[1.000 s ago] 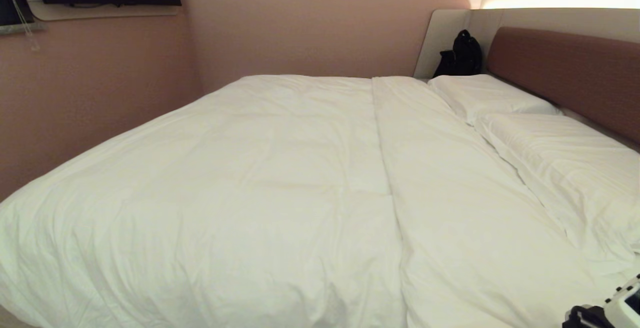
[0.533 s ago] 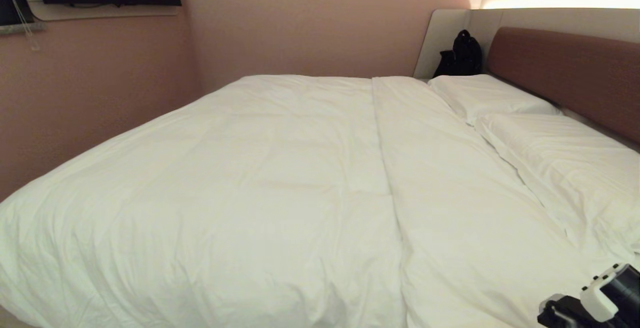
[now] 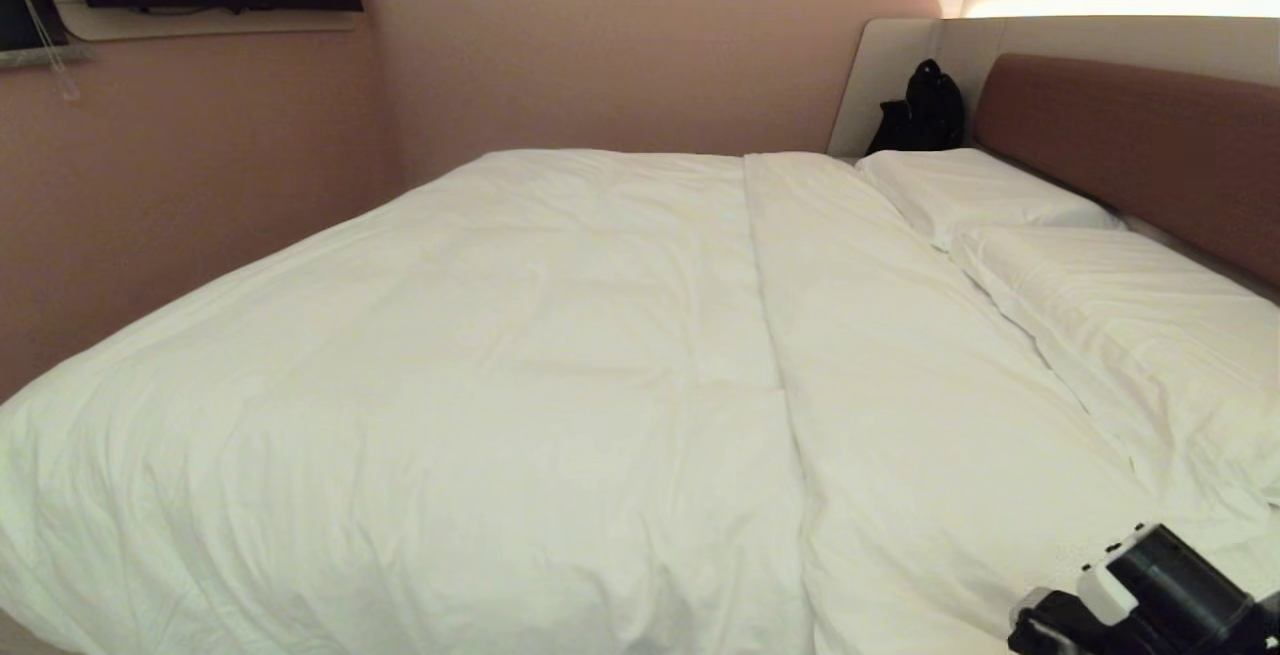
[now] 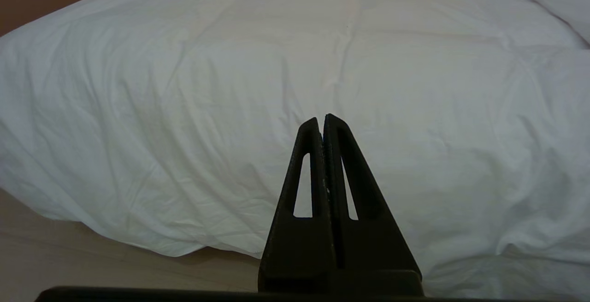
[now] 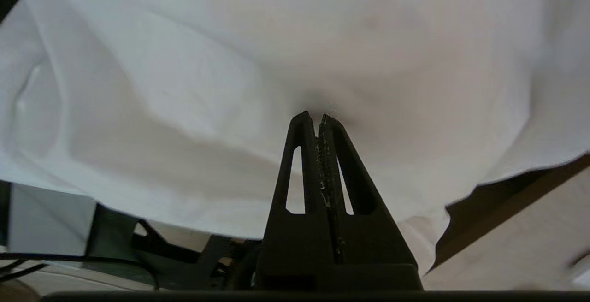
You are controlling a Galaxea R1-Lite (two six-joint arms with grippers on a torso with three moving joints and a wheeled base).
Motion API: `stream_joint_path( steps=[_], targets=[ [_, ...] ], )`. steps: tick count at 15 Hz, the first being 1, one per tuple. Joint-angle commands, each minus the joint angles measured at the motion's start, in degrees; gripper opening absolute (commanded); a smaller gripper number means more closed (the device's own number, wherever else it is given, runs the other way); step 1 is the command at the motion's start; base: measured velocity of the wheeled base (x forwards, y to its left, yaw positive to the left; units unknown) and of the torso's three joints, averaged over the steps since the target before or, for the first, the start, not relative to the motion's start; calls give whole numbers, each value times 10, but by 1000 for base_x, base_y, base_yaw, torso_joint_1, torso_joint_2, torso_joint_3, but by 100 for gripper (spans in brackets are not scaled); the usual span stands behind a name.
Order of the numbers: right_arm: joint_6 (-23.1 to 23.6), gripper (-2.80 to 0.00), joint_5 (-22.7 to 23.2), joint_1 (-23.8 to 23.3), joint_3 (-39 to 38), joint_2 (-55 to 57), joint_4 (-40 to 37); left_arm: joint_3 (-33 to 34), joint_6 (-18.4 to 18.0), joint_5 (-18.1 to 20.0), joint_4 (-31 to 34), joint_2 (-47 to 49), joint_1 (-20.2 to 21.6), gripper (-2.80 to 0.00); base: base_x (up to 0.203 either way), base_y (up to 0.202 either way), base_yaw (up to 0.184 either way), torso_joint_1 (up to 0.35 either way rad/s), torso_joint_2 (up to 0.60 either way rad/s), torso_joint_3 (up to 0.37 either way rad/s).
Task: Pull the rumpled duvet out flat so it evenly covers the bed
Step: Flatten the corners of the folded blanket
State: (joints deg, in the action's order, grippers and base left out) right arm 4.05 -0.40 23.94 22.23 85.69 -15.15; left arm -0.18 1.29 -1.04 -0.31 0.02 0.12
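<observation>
Thick, puffy white duvet (image 3: 520,385) lies spread over most of the wide, low white-bedded bed (image 3: 1130,125). It runs from the foot end at the view's left to a straight folded edge near the two white rectangular pillows (image 3: 1090,285). Surface softly creased, one long seam or fold line running across it.

Padded reddish-brown headboard at right in a pale grey surround. A black bag (image 3: 920,110) sits in the far corner beside it.

Right gripper (image 5: 318,117): black fingers pressed together, nothing between them, tips close against the duvet's hanging near edge. Its arm shows at the head view's lower right corner.

Left gripper (image 4: 321,120): fingers pressed together, empty, pointing at the duvet's draped side above pale flooring (image 4: 69,256).
</observation>
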Motion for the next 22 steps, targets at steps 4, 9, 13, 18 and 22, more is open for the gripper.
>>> stream_joint_path(
  steps=[4, 9, 13, 18, 22],
  targets=[
    [71, -280, 0, 1, -35, 95, 122, 0, 0, 0, 0, 0, 0, -280, 0, 0, 0, 0, 0, 0],
    [86, -280, -10, 5, -83, 197, 319, 0, 0, 0, 0, 0, 0, -280, 0, 0, 0, 0, 0, 0],
    [122, -280, -39, 26, -87, 218, 327, 0, 0, 0, 0, 0, 1, -280, 0, 0, 0, 0, 0, 0],
    [118, -280, -133, 60, -98, 276, 333, 0, 1, 0, 0, 0, 0, -280, 0, 0, 0, 0, 0, 0],
    [118, -280, -133, 60, -98, 280, 332, 0, 1, 0, 0, 0, 1, -280, 0, 0, 0, 0, 0, 0]
  ],
)
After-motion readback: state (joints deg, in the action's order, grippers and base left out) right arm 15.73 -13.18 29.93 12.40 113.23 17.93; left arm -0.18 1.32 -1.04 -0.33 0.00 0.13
